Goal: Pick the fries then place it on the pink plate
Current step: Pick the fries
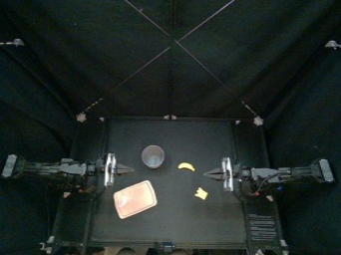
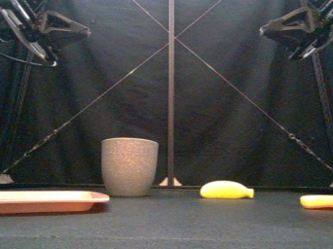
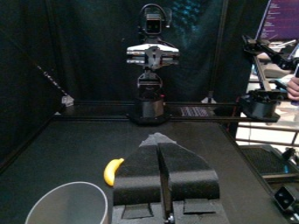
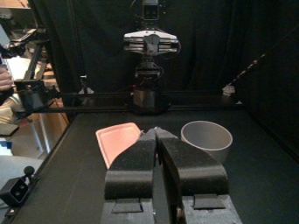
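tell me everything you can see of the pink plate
The pink plate is a flat, shallow tray, roughly rectangular with rounded corners and a low raised rim; it looks like smooth plastic. It lies flat and empty on the table, front left, turned slightly askew. Nothing touches it: the grey cup stands behind it and the fries lie to its right, both apart.

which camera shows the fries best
The top view: the yellow fries lie whole in it, to the right of the pink tray. The front view catches only part of them, at its right edge. Neither wrist view shows them.
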Tool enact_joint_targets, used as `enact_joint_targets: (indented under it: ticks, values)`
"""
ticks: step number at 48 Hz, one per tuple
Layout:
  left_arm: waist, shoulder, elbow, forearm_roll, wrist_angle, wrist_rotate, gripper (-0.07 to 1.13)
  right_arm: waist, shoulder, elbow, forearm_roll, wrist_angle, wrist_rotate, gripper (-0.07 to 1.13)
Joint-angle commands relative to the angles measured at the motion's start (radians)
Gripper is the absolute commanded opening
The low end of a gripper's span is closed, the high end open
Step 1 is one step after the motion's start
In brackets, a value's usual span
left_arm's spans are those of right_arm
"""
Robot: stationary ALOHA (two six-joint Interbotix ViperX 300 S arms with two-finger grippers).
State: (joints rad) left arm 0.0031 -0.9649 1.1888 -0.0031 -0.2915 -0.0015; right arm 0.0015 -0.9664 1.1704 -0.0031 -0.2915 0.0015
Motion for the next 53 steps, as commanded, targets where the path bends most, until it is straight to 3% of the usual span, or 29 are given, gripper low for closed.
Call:
enact_joint_targets:
  ticks: [1, 9, 15, 22, 34, 43, 53]
  values:
    - [-0.006, 0.009, -0.018, -0.002, 0.003, -0.002, -0.03, -0.009, 0.031, -0.002, 0.009, 0.008, 0.006, 0.06]
    - [-0.002, 0.011, -0.02, -0.002, 0.021, 0.0, 0.0, -0.067, 0.1, -0.009, 0.061, 0.173, 0.023, 0.11]
    - [0.002, 0.014, -0.026, -0.002, 0.026, 0.0, 0.0, -0.13, 0.164, -0.031, 0.115, 0.382, 0.026, 0.24]
    - [0.008, 0.021, -0.028, -0.002, 0.026, 0.0, 0.0, -0.19, 0.227, -0.067, 0.144, 0.577, 0.028, 0.52]
    - [0.023, 0.057, -0.043, -0.037, 0.051, 0.0, 0.0, -0.222, 0.249, -0.107, 0.15, 0.663, 0.084, 1.0]
    - [0.023, 0.066, -0.067, -0.037, 0.048, 0.006, 0.0, -0.216, 0.259, -0.097, 0.129, 0.73, 0.152, 1.03]
    - [0.025, 0.064, -0.064, -0.029, 0.044, 0.005, 0.0, -0.16, 0.288, -0.092, 0.193, 0.911, 0.256, 1.03]
